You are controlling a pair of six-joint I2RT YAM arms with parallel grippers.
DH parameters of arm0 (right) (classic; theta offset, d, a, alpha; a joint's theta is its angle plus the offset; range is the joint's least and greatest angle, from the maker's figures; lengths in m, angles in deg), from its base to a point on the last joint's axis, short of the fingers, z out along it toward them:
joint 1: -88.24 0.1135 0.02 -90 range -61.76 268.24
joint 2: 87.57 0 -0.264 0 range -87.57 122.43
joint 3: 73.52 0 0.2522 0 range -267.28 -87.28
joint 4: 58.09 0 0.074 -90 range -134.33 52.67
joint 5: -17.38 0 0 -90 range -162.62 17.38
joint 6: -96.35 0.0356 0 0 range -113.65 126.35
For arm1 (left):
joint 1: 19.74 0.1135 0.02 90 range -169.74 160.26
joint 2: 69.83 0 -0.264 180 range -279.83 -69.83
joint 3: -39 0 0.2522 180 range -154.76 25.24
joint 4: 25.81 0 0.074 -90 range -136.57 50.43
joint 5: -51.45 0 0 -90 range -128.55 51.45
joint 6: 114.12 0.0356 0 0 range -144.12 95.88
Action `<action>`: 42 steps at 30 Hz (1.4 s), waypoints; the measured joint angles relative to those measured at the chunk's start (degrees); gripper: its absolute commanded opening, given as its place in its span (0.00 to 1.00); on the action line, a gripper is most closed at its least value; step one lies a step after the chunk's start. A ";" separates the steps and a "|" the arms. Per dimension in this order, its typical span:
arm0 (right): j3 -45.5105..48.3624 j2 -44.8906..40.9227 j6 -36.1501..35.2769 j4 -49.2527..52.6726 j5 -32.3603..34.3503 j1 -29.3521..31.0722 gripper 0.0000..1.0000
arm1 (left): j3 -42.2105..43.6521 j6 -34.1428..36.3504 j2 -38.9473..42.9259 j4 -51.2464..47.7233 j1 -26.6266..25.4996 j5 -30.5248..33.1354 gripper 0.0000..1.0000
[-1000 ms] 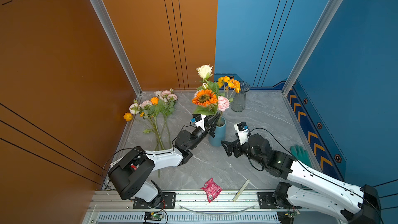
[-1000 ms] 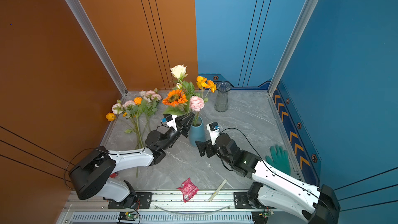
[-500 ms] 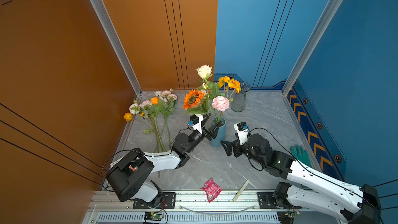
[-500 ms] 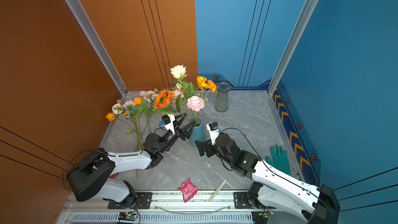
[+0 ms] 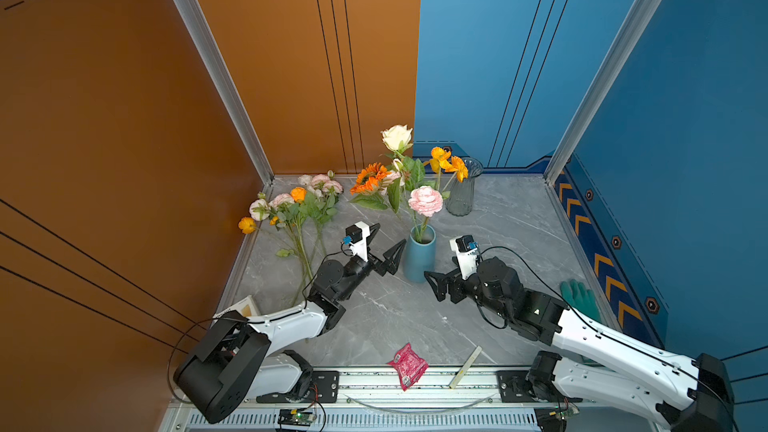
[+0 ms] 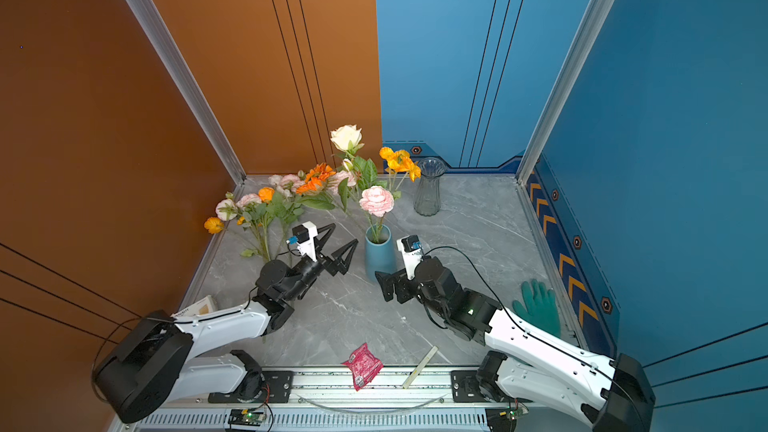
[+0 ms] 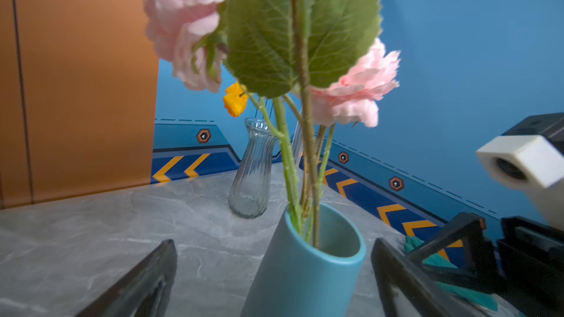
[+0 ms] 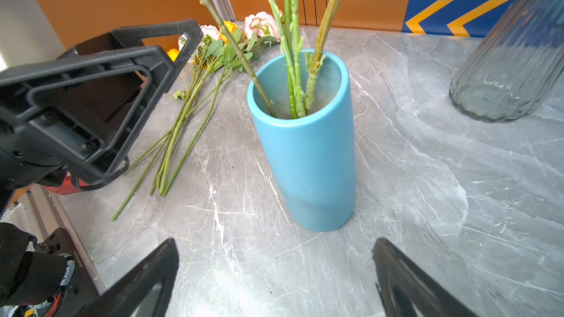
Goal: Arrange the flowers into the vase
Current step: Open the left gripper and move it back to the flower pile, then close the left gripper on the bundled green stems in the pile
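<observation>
Blue vase [image 5: 419, 259]: upright near the middle of the worktop [image 5: 498, 326]; no label or writing on it.
Flowers in the vase [image 5: 425, 200]: several green stems stand in it, with pink ruffled, orange, yellow-orange and cream blooms fanning towards 12 o'clock, all above the rim.
Loose flowers [image 5: 299, 209]: a bunch lying flat at 10 o'clock of the blue vase, with the blooms towards the far left corner and the stem ends towards 6 o'clock.
Left pincer [image 5: 391, 233]: at 9 o'clock of the blue vase, just beside it; jaws spread wide, nothing between them.
Right pincer [image 5: 433, 286]: at 5 o'clock of the blue vase, near its base; jaws wide apart, holding nothing.
Glass vase [image 5: 463, 189]: clear and ribbed, at 1 o'clock of the blue vase.
Red packet [image 5: 407, 365]: at the 6 o'clock edge; its print is too small to read.
Small box [image 6: 195, 309]: at 8 o'clock, under the left arm; its lettering is not legible.
Green glove [image 5: 579, 297]: at the 4 o'clock edge.
</observation>
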 measured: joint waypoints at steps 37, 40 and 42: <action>-9.22 25.77 4.55 -15.28 -0.35 17.18 1.00 | -19.08 -17.64 -11.50 -75.97 32.85 13.66 0.34; -9.22 25.77 4.55 -15.28 -0.57 17.03 1.00 | -19.08 -17.84 -12.28 -75.73 32.92 13.75 0.33; -9.22 25.77 4.55 -15.28 -0.57 17.03 1.00 | -19.08 -17.99 -13.18 -75.69 32.96 13.84 0.33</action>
